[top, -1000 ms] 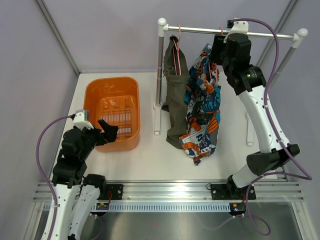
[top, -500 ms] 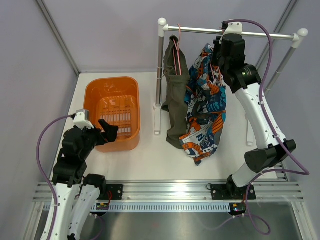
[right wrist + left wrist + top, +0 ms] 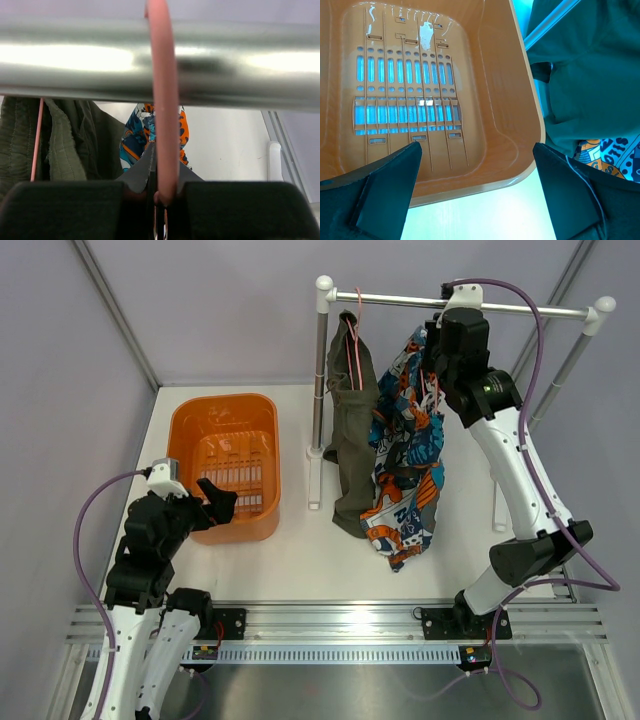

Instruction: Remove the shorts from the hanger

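Two shorts hang from a metal rail: the olive-green pair on the left and the blue, orange and white printed pair beside it. My right gripper is up at the rail, over the top of the printed shorts. In the right wrist view the right gripper is shut on the pink hanger hook, which loops over the rail. The olive shorts and the printed shorts show below. My left gripper is open and holds nothing, over the near rim of the basket.
An orange slotted basket sits at the left of the table; its slotted floor and walls fill the left part of the left wrist view. The rack's white posts stand beside the olive shorts and at the far right. Grey walls enclose the table.
The right gripper shut on the pink hanger hook. The printed shorts shifted slightly. The left arm stayed still.
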Robot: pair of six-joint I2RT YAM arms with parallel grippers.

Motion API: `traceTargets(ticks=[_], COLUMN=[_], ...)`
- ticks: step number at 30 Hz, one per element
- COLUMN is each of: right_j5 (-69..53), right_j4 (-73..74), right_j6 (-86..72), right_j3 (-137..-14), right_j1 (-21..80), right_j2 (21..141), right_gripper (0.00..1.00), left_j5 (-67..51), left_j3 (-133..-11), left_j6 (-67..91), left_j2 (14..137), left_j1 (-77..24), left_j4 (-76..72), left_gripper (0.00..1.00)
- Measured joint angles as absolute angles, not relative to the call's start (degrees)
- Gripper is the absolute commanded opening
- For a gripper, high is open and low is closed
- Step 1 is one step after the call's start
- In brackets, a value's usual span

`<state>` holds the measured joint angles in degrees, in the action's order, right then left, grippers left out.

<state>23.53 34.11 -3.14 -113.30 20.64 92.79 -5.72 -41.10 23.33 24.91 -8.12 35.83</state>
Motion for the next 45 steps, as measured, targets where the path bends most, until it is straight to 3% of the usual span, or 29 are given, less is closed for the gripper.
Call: traceTargets(ticks=[5, 13, 29, 33, 40, 45], right_j5=[23.5, 23.5, 9.0, 5.4, 2.6, 2.9], right_j4=[34.6, 34.8, 45.0, 46.9, 47.1, 47.0], right_j6=[-3.0, -4.6, -20.6, -23.3, -26.0, -27.1], right_j3=[-113.3, -109.6, -66.8, -63.3, -60.8, -60.7], right_j1=[20.8, 20.9, 22.0, 22.7, 25.4, 29.7], right_j2=[90.1, 76.0, 41.5, 37.7, 37.2, 38.5], right_gripper=[0.00, 0.00, 0.00, 0.00, 0.00, 0.00], left_j5=[-5.9, -6.7, -21.7, -18.8, 1.2, 13.7], left_j3=[-41.1, -41.1, -39.6, -40.5, -48.6, -54.5], left_j6=[23.3, 22.8, 21.7, 22.3, 22.7, 22.5], left_j2=[24.9, 25.1, 27.4, 31.2, 46.0, 58.3], left_j1=[-8.1, -8.1, -11.3, -24.3, -58.2, -69.8], left_j4=[35.9, 35.8, 27.6, 25.7, 21.5, 16.6], left_gripper=[0.99, 0.99, 0.96, 0.96, 0.96, 0.96])
